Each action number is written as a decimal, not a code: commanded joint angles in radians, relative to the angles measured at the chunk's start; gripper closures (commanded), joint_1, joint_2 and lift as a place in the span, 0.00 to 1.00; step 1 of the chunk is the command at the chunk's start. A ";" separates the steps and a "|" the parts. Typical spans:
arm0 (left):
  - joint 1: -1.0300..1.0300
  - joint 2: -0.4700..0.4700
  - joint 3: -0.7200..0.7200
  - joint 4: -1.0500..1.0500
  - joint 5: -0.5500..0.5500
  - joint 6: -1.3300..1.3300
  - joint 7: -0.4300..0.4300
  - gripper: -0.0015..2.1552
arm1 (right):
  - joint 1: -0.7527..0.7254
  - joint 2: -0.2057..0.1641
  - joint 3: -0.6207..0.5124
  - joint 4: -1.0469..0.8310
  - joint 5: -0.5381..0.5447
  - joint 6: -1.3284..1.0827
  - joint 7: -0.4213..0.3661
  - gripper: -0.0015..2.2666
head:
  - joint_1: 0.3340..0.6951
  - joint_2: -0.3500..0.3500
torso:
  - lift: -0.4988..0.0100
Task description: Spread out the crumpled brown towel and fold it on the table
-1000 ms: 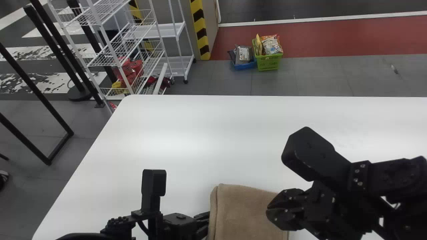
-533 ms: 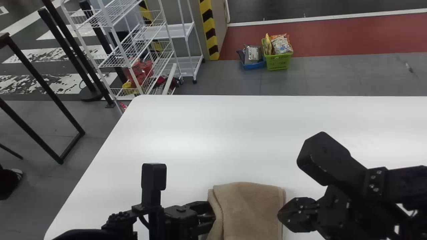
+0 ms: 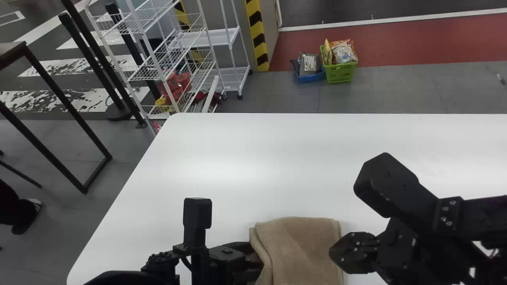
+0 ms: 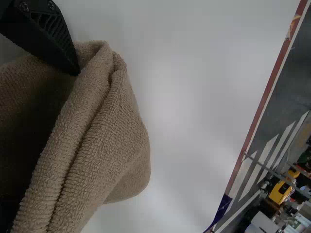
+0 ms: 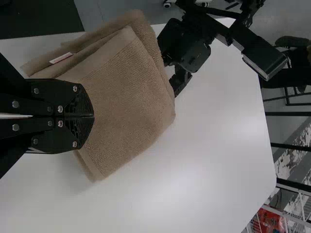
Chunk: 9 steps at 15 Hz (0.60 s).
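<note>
- While my left gripper (image 3: 257,259) sits at the left flank of the soft brown terry towel (image 3: 299,249), its black jaws stand apart, one finger (image 4: 56,46) tucked against the layered edge where the cloth rises in a rounded fold.
- The towel lies near me on the smooth white table (image 3: 237,158), already doubled into several layers and roughly four-sided, though its left margin is bunched. A small white label (image 5: 61,58) shows at a layered edge.
- My right gripper (image 5: 92,116) is at the opposite flank, its jaws together with no cloth between them. Whether it touches the towel, I cannot tell.
- What matters most is this facing arrangement: the towel lies between my two arms, to the right of my left jaws and to the left of my right ones. Its side edges run away from me, across the line my left jaws point along.
- I judge the spreading done and the folding well advanced. The left arm seems better placed for the next move: closing on that raised edge, then carrying it rightward or smoothing it.
- Gripping too few layers could slide them apart, and the thick pile may spring back unless pressed down.
</note>
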 commanded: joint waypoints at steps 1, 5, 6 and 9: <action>-0.001 -0.003 -0.022 0.022 -0.032 -0.045 0.002 0.02 | 0.001 -0.001 -0.002 0.016 -0.001 -0.002 0.009 0.94 | 1.00 0.91 | 0.73; 0.010 -0.003 -0.063 0.054 -0.078 -0.275 -0.001 0.02 | 0.007 -0.009 -0.019 0.025 -0.018 -0.002 0.009 0.94 | 1.00 0.87 | 0.73; 0.010 -0.003 -0.078 0.079 -0.104 -0.382 0.002 0.02 | 0.009 -0.009 -0.019 0.045 -0.021 -0.002 0.009 0.94 | 1.00 0.86 | 0.73; -0.002 -0.003 -0.103 0.121 -0.130 -0.413 0.013 0.04 | 0.012 -0.004 -0.030 0.081 -0.029 -0.014 0.009 0.94 | 1.00 0.82 | 0.73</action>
